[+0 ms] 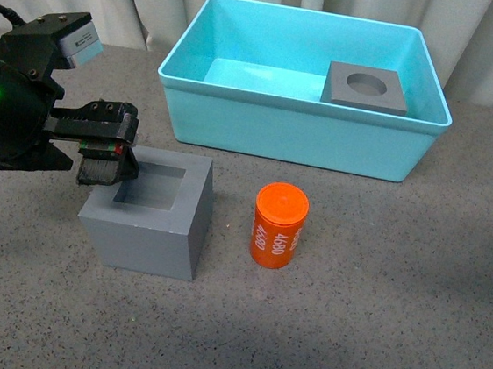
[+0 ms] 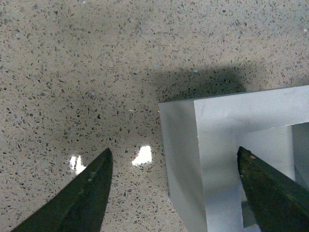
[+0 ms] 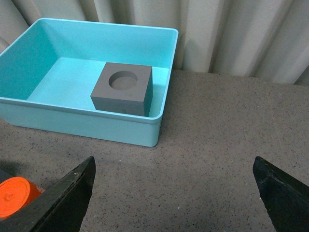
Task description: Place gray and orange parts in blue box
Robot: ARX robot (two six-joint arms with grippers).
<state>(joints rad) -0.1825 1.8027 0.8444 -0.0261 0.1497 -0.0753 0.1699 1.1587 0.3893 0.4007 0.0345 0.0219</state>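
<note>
Gray matte cube (image 1: pixel 148 214) with square recess has one wall inside the spread left claw (image 1: pixel 109 168); right claw (image 3: pixel 174 164) gapes too.

Front view looked forward and down from the robot's body across the speckled table (image 1: pixel 371 339), taking in the blue box (image 1: pixel 296 137) at the far side, the square-recess cube (image 1: pixel 149 227) and the orange cylinder (image 1: pixel 279 226). Left wrist view faced steeply down, very near, over one corner of that cube. Right wrist view stood farther back, looking obliquely toward the box and curtain (image 3: pixel 231 34), and shared the box, the round-recess cube (image 3: pixel 120 99) and the cylinder with the front view.
</note>
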